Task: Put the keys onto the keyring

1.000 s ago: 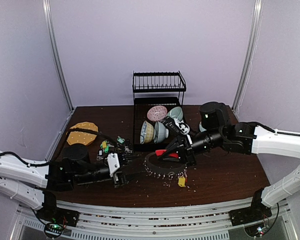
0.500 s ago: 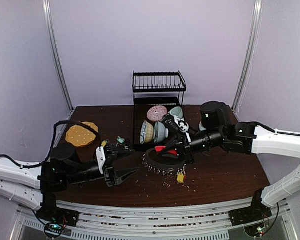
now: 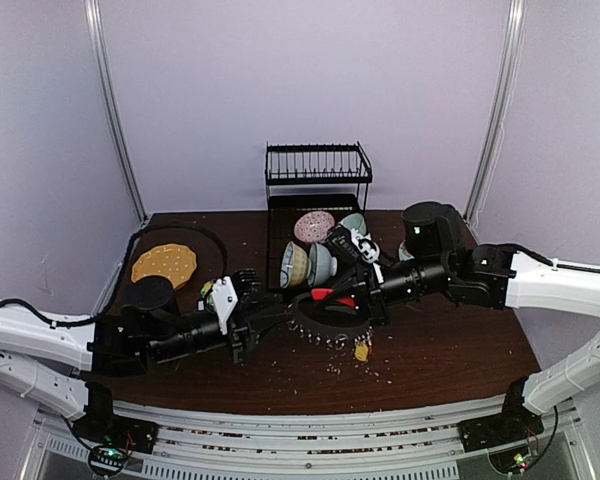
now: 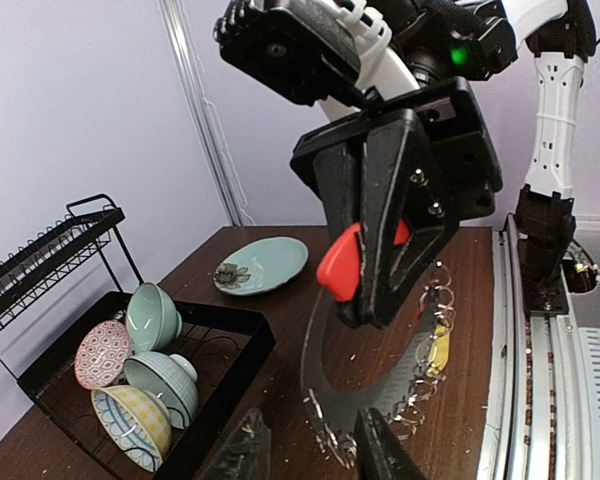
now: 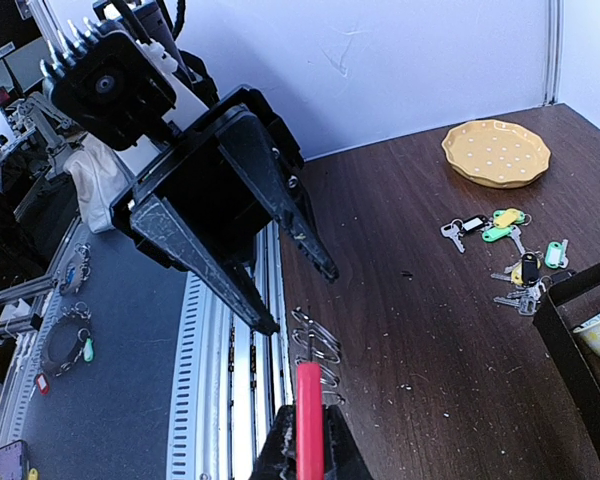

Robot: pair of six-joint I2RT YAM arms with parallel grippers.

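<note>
Black rack (image 3: 317,163) w/ seemingly 4 bowls (image 3: 314,227); yellow plate (image 3: 164,265) left.

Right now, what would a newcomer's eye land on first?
The big keyring sits mid-table, pinched at its red sleeve by the right arm's fingers. The left arm's fingers stand open, pointing at it from close by. Loose tagged keys lie near the yellow plate on the table's left.
</note>
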